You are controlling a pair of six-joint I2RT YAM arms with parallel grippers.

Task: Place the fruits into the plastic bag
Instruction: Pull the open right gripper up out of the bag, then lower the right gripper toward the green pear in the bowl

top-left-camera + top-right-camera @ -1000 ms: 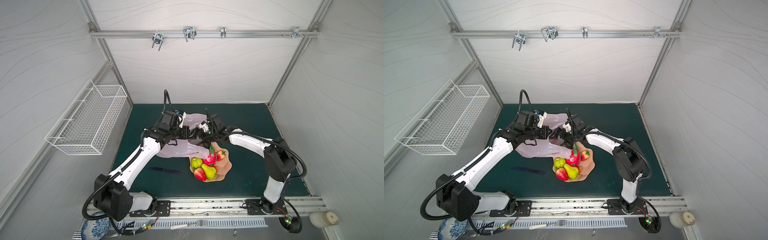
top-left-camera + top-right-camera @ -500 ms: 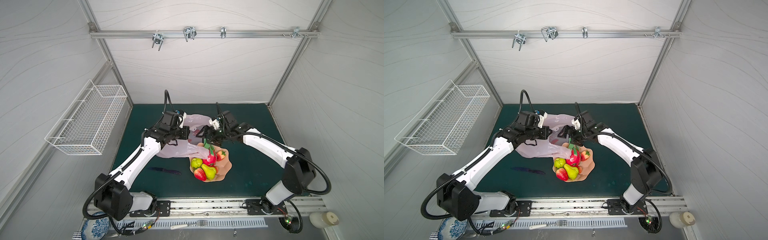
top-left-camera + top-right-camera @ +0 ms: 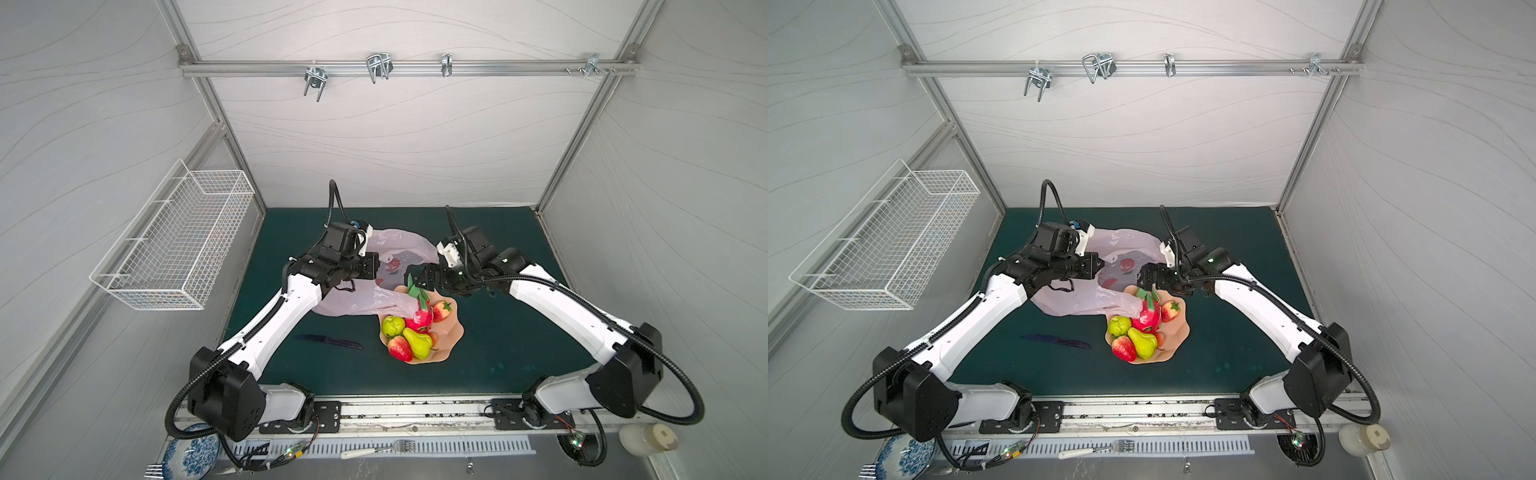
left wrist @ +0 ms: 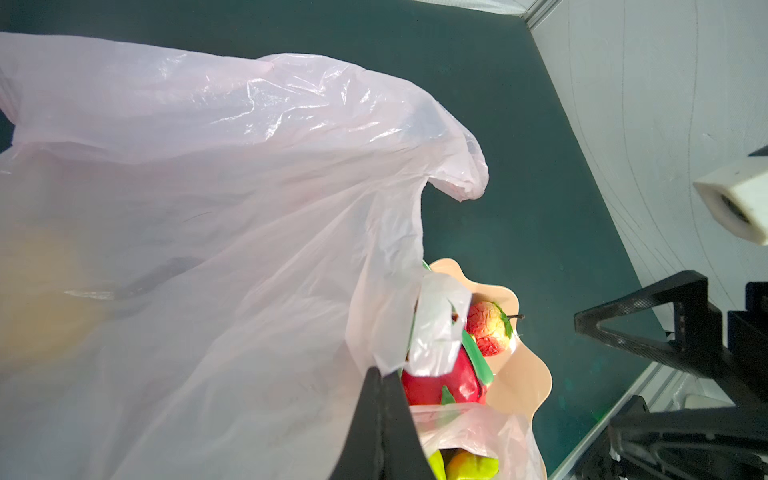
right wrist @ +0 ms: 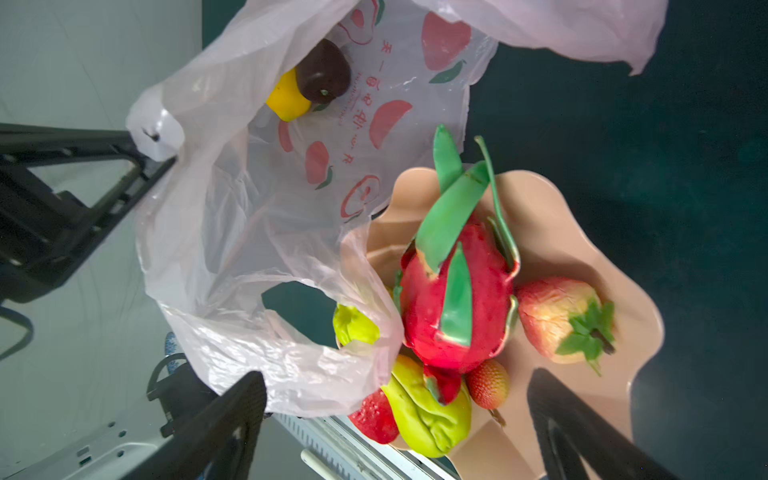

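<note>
Left gripper [image 4: 380, 376] pinches floppy pale-pink plastic bag [image 5: 249, 216] rim; right gripper [image 5: 395, 378] open, empty. Pink-red green-scaled dragon fruit [image 5: 453, 307] looks light, rigid: grab mid-body, not scales.

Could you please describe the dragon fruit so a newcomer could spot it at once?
On the green table, find the peach scalloped bowl beside the pale-pink plastic bag. The dragon fruit lies at the bowl's bag end. It is the biggest fruit there, pink-red with long green scales, unlike the strawberry and pear.
</note>
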